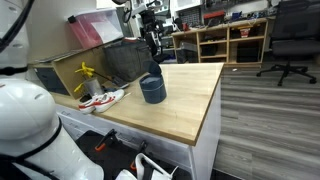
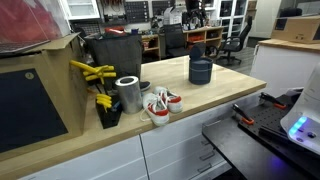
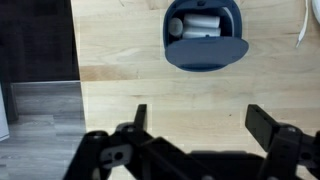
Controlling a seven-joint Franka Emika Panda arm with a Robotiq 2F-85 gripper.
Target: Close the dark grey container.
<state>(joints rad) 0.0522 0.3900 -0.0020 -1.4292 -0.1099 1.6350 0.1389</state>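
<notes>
So basically nothing was done yet at this point. The dark grey container point(image 3: 205, 45) sat on the wooden counter point(image 1: 190, 110), out in the open part of the top and well apart from the clutter at the other end (a silver can point(image 2: 128, 95) and a pair of white-and-red shoes point(image 2: 160, 103), neither in the way). In both exterior views it stood upright.

From the wrist view you could look straight down into it. The lid point(image 3: 205, 53) stood up at the rim, and some white roll-looking things point(image 3: 200, 24) showed inside through the opening. So I'd call it open, not closed. I couldn't tell whether the lid was hinged or just propped up on the rim.

The gripper point(image 3: 200, 125) was spread wide and held nothing, with bare wood showing between its fingers point(image 3: 140, 115). It hung above the counter short of the container, not touching it, though roughly lined up with it.

My read: the approach was partly there and the whole actual job was left. It'd need to get over the tub, then push or seat that lid flat over the opening. The tub looked light, so a sideways nudge could probably just slide it around instead of shutting it.
</notes>
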